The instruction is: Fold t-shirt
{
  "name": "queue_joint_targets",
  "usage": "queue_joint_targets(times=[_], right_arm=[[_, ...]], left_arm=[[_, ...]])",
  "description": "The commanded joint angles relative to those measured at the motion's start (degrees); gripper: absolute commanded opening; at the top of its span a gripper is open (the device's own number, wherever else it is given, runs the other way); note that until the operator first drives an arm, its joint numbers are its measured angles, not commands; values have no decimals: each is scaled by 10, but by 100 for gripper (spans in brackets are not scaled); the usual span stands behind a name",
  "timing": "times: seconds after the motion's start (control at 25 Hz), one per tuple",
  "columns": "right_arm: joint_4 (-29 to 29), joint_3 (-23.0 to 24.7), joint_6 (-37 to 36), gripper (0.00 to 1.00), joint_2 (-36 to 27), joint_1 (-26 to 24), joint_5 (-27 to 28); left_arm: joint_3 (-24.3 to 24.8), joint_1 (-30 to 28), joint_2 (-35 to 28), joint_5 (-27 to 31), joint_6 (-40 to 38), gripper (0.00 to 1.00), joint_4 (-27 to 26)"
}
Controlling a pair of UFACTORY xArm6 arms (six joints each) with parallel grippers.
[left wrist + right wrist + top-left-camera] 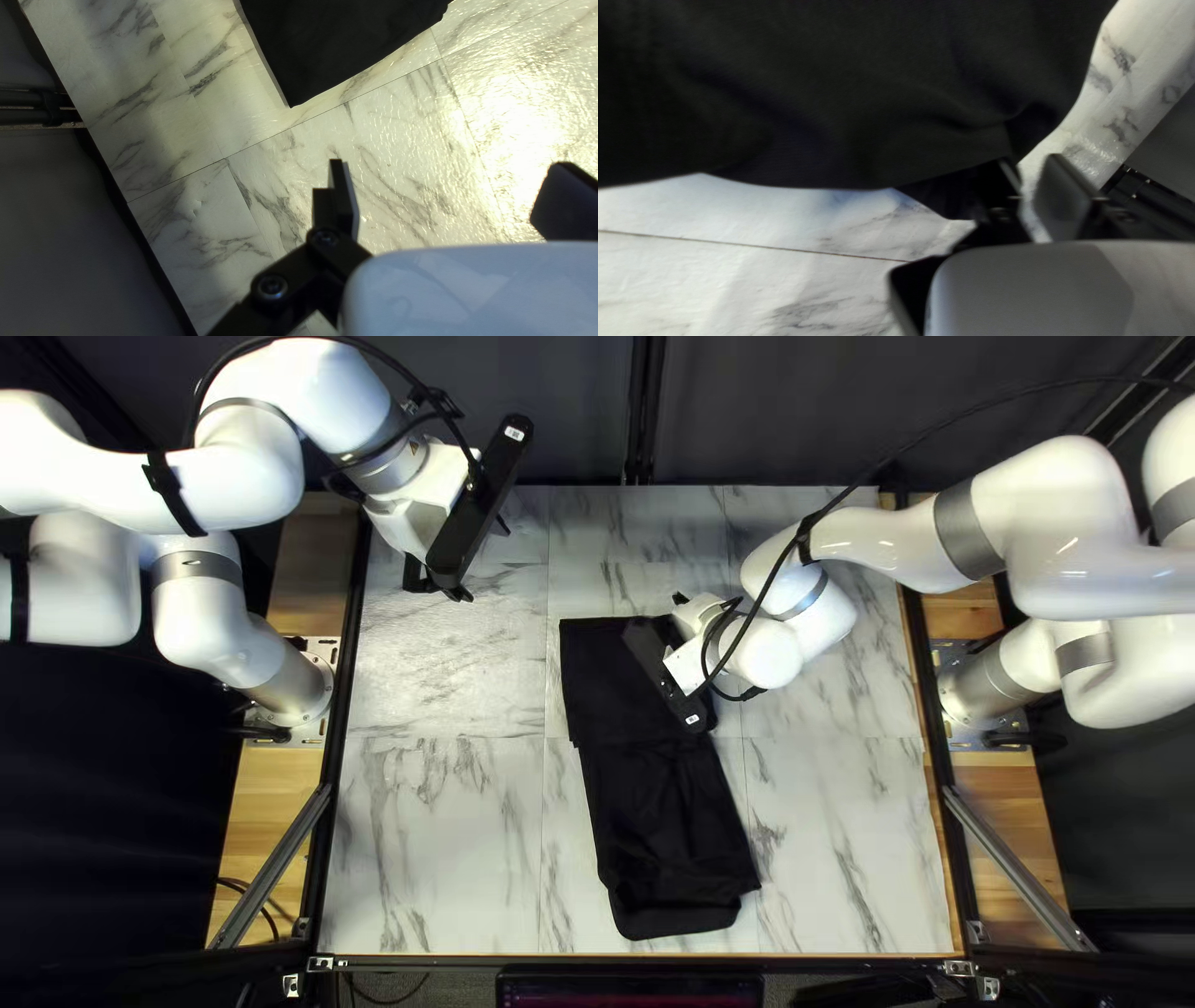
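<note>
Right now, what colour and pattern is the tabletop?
White with grey marble-like veining, in large squares; the top left view shows it best.

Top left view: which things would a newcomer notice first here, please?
The black shirt stands out first, a long dark strip near the middle of the pale marbled table. Next, the big white left arm hangs over the table's far left part, and the white right arm reaches to the shirt's far end.
</note>
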Motion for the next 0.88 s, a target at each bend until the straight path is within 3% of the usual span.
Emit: queue_joint_targets(times=[0.04,0.32,0.88], right_arm=[[1,14,9,0,-11,2,-5],[6,40,20,0,-38,3,-6],[1,40,11,0,-44,-29,-25]], left_arm=[[0,0,0,0,0,100,0],[0,0,0,0,0,100,0],[0,0,0,0,0,100,0]])
